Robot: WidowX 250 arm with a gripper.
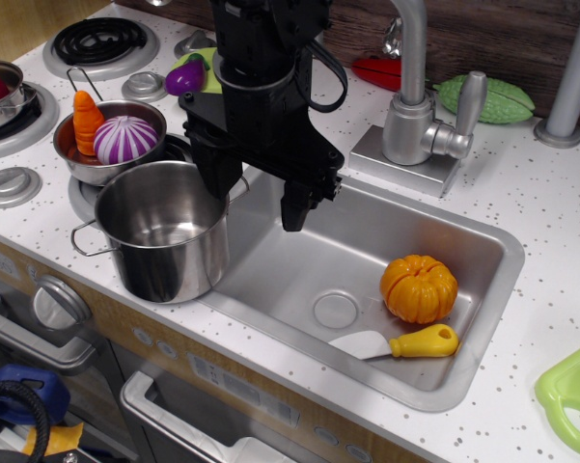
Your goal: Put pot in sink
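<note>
White speckled countertop [521,203] of a toy kitchen fills the view, with a wood-look wall along its far edge. On it, near the front edge and left of centre, stands the pot [164,236], upright and empty, its right side touching or overhanging the left rim of the sink [483,318]. The gripper [256,188] hangs over that spot, its jaws spread apart: one finger appears to sit at the pot's far rim, the other hangs over the basin. Whether it touches the rim I cannot tell.

Inside the sink lie an orange pumpkin [419,287] and, just in front of it, a yellow-handled knife [398,343], both right of the round drain [335,310]. The faucet [415,96] rises at the sink's far edge.

Behind the pot sits a steel bowl [106,164] holding a carrot [86,121] and a purple-striped onion [124,140]. Farther back lies an eggplant [185,75]; a small pan [0,96] sits at the left edge. A green vegetable [487,98] lies toward the far right corner.
</note>
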